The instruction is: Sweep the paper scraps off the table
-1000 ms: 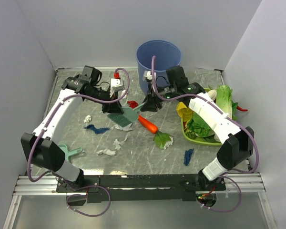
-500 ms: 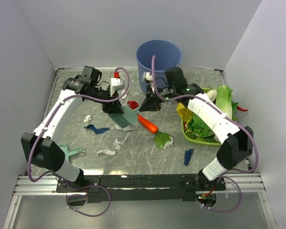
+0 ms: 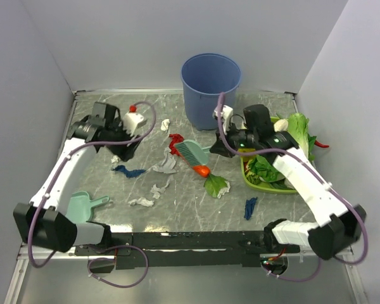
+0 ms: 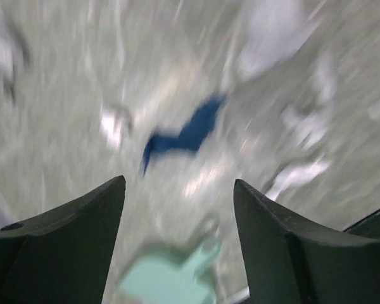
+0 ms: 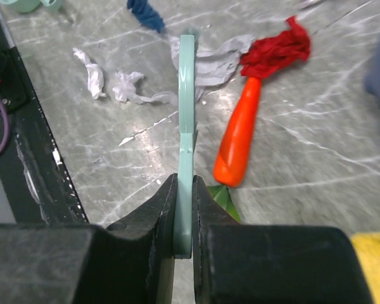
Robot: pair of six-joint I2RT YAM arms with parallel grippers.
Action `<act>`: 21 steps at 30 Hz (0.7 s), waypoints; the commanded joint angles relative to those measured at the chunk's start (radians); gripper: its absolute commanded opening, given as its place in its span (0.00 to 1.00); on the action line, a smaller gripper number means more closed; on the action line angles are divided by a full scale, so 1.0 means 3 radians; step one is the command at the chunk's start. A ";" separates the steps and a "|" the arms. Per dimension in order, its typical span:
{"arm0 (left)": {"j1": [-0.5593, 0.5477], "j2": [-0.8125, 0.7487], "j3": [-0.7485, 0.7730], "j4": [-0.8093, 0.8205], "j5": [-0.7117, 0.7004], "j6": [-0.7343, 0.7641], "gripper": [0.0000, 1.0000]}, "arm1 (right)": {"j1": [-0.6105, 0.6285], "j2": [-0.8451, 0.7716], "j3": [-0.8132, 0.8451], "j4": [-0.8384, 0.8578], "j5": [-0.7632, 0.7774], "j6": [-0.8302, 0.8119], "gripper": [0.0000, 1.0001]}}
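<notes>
Left end effector (image 4: 178, 215) has pulled back to 9 o'clock, wide and empty. Right end effector (image 5: 185, 190) clamps the brush (image 5: 187, 95); paper scraps (image 3: 157, 190) lie central on the worktop (image 3: 190, 212). Sweep low toward 7 o'clock, skirting the carrot (image 3: 202, 170).

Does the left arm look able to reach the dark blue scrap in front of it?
Probably yes: the left gripper is open and empty, and the dark blue scrap lies just ahead, nothing between.

Three plain, pale grey-white panels close in the scene: a far wall (image 3: 145, 38), a left wall (image 3: 19, 95) and a right wall (image 3: 354, 76). They meet the metal-rimmed, grey-green marbled table (image 3: 190, 212). An aluminium rail (image 3: 57, 244) runs along its near edge, with a dull grey surface (image 3: 196, 288) nearer still. The light is soft and even.
</notes>
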 commanded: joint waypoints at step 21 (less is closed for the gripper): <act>0.1941 0.0844 -0.0390 -0.0959 -0.0896 -0.1041 0.55 | -0.0046 -0.0070 -0.0048 0.0098 0.0121 0.0042 0.00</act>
